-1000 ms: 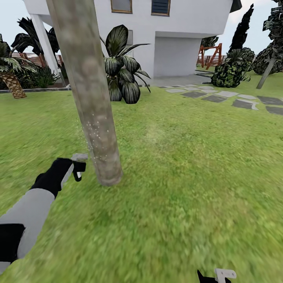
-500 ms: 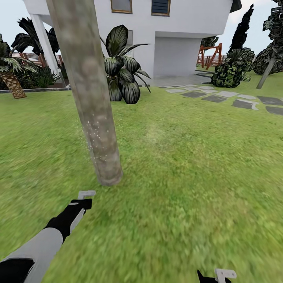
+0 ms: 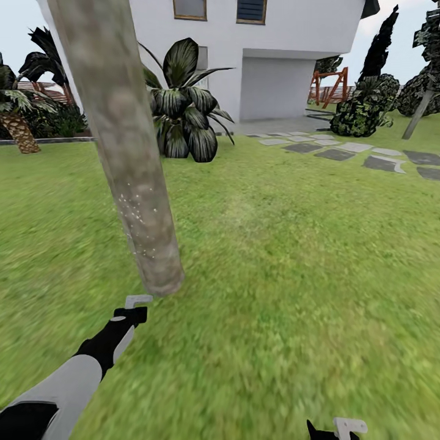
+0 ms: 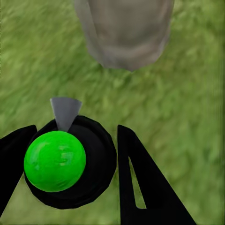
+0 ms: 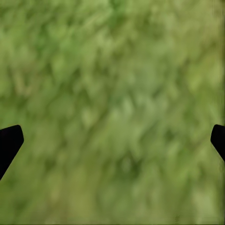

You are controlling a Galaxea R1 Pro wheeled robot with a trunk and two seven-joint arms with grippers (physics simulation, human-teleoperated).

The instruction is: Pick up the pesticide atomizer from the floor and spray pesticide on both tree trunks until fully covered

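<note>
A thick mottled grey-brown tree trunk [image 3: 122, 146] rises from the grass just ahead on the left, with white specks low on its bark. My left gripper [image 3: 131, 310] hangs near the ground right before the trunk's foot, shut on the pesticide atomizer [image 3: 135, 302]. In the left wrist view the atomizer [image 4: 70, 161] shows a round black body with a green top between my black fingers [image 4: 140, 178], its grey nozzle pointing at the trunk's base [image 4: 124, 33]. My right gripper [image 3: 339, 429] is low at the picture's bottom edge, open over bare grass [image 5: 112, 112]. Another grey trunk [image 3: 418, 113] leans far off at the right.
A white house [image 3: 275, 61] stands behind, with a broad-leaved dark plant [image 3: 183, 110] by its wall. A short palm [image 3: 18, 128] is at the far left. Grey stepping stones [image 3: 342, 150] cross the lawn at the right, past a bush [image 3: 360, 110].
My left arm has dropped with the atomizer from partway up the trunk to near its foot. Since then the whole picture has shifted slightly, the trunk sitting further left.
</note>
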